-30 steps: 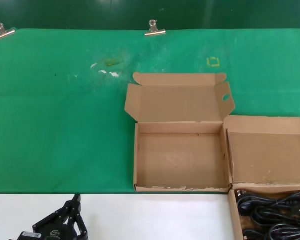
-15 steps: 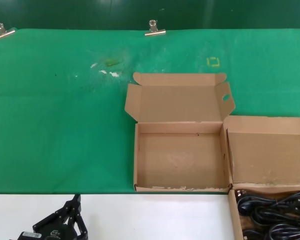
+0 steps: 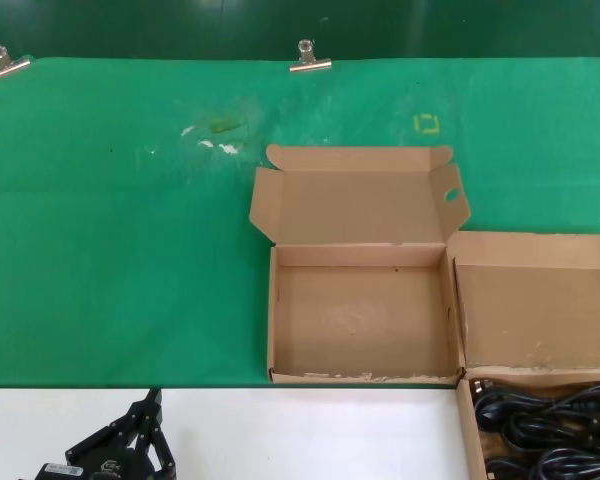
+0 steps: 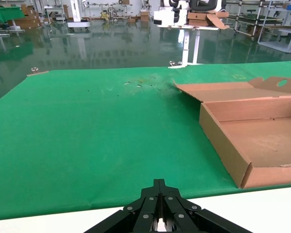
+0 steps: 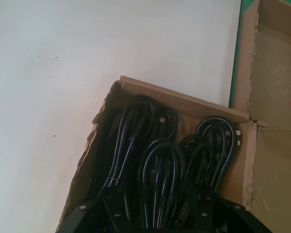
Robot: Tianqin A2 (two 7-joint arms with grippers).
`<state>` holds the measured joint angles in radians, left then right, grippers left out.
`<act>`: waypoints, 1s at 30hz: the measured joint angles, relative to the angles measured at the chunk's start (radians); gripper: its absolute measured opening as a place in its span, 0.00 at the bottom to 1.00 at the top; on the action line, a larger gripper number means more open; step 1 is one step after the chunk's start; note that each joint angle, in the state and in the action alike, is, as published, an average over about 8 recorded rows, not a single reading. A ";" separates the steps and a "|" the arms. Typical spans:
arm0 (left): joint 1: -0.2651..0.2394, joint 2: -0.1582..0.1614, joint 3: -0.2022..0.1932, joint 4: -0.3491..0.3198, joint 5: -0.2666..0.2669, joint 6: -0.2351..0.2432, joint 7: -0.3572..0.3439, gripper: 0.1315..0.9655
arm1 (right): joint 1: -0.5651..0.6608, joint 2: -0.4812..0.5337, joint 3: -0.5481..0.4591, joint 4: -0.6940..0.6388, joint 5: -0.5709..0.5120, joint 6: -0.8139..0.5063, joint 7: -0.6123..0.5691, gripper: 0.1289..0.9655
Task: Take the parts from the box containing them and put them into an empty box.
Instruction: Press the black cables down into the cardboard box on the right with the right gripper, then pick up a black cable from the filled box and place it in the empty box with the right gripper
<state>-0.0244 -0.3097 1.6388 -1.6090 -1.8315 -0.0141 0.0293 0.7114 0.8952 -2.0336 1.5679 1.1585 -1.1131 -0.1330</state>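
Note:
The parts, black looped power cables, lie in the box containing them at the front right; its plain lid panel lies flat behind it. The empty box stands at the centre, its lid open and one flap pierced by a round hole. My right gripper is open just over the cables, out of the head view. My left gripper is shut and empty over the white table edge, left of the empty box; it also shows in the left wrist view.
A green mat covers the table, held by two metal clips at the back. A white table strip runs along the front. A small yellow square mark lies behind the boxes. The two boxes touch side by side.

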 joint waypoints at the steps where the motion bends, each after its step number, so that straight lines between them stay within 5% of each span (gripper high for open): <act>1: 0.000 0.000 0.000 0.000 0.000 0.000 0.000 0.02 | 0.000 0.000 0.000 0.000 -0.001 0.000 0.001 0.46; 11: 0.000 0.000 0.000 0.000 0.000 0.000 0.000 0.02 | 0.000 -0.011 -0.003 -0.001 -0.004 0.005 0.005 0.23; 20: 0.000 0.000 0.000 0.000 0.000 0.000 0.000 0.02 | 0.003 -0.010 0.000 0.010 -0.001 0.002 0.013 0.11; 30: 0.000 0.000 0.000 0.000 0.000 0.000 0.000 0.02 | 0.018 0.043 0.052 0.158 0.089 -0.054 0.093 0.10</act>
<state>-0.0244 -0.3097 1.6388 -1.6090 -1.8316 -0.0141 0.0293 0.7296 0.9380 -1.9815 1.7259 1.2470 -1.1670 -0.0400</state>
